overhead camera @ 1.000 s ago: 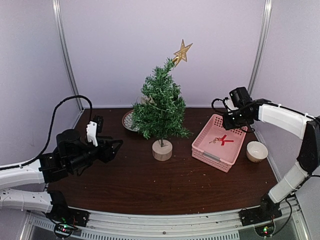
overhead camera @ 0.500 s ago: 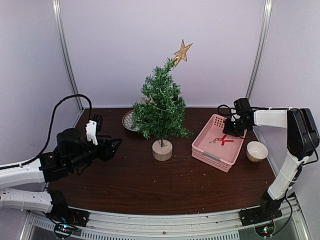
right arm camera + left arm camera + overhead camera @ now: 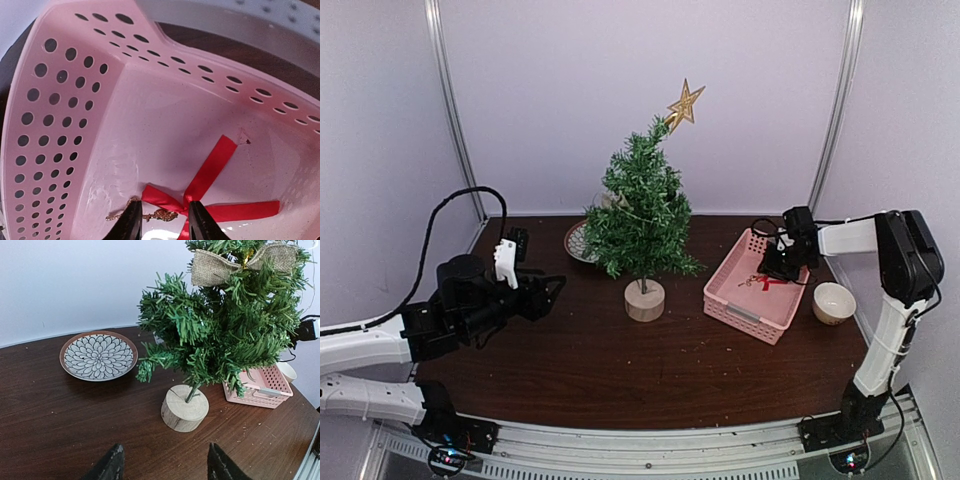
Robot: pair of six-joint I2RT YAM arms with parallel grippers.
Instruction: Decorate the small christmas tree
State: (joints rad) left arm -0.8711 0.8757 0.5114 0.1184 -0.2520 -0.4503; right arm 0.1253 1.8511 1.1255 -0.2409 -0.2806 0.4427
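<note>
Plainly, the next move turns on the right gripper point(image 3: 162, 222), which hangs inside the pink basket point(image 3: 732, 305), its fingers parted a moderate way and holding nothing. Directly below lie a red bow point(image 3: 210, 170) and a small gold trinket point(image 3: 159, 215); the trinket runs crosswise from finger to finger, and the bow's knot sits just inside the right-hand finger, so a straight drop looks likely to catch one or both. The tree point(image 3: 642, 215) stands at mid-table, left of the basket and well apart from it, already bearing a gold star point(image 3: 685, 103). The left gripper point(image 3: 165, 467) is nearer the tree, facing its stump, fingers wide and empty. Only the left wrist view shows a burlap bow point(image 3: 215, 267) on the tree; the right wrist view makes out the trinket best.
</note>
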